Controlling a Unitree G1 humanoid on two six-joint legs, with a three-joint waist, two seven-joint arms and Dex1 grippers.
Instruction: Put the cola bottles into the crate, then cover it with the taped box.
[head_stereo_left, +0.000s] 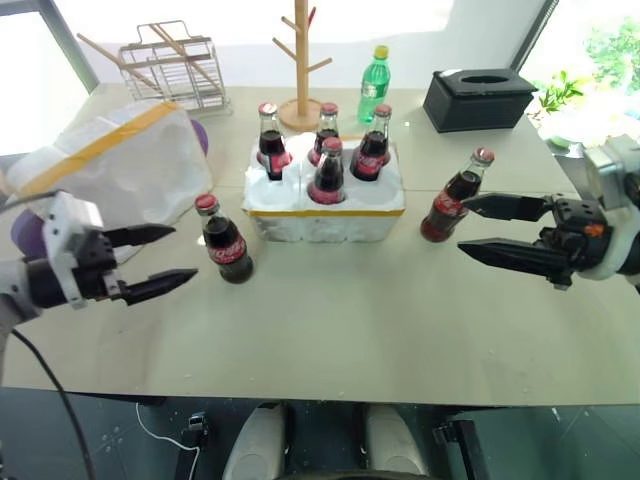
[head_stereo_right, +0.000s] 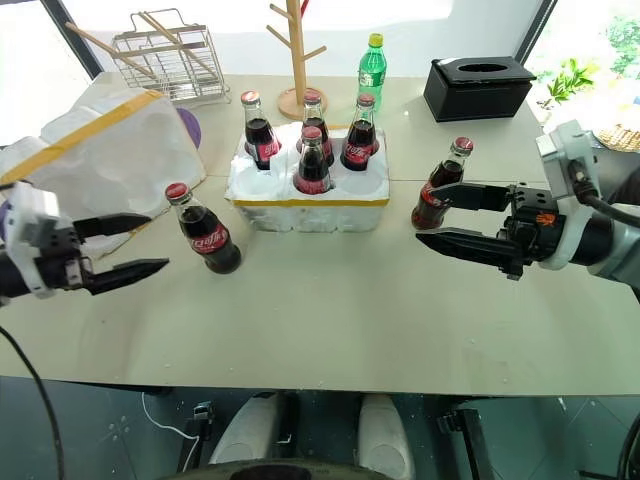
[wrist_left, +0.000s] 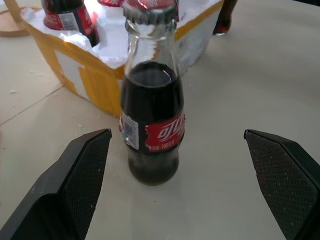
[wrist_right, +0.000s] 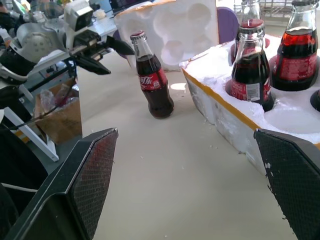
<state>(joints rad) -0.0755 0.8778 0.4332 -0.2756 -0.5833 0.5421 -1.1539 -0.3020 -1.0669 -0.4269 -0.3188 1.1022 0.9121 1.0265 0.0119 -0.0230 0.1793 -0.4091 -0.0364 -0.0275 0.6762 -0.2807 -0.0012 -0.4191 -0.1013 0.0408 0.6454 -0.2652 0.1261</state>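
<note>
We've got 4 cola bottles (head_stereo_left: 328, 160) in the crate (head_stereo_left: 325, 210) mid-table; 2 left, one (head_stereo_left: 223, 240) off its left side, one (head_stereo_left: 452, 200) off its right. Left gripper (head_stereo_left: 160, 262) & right gripper (head_stereo_left: 490, 228) spread wide, empty. Taped box (head_stereo_left: 120, 165) waits near table's left edge.

Green bottle (head_stereo_left: 375, 84), tissue box (head_stereo_left: 478, 98), rack (head_stereo_left: 170, 62)

Four cola bottles (head_stereo_left: 328, 170) stand in the crate (head_stereo_left: 325, 212); loose bottles at its 8 (head_stereo_left: 223, 240) and 3 o'clock (head_stereo_left: 455, 197); taped box (head_stereo_left: 115, 165) at 9.
</note>
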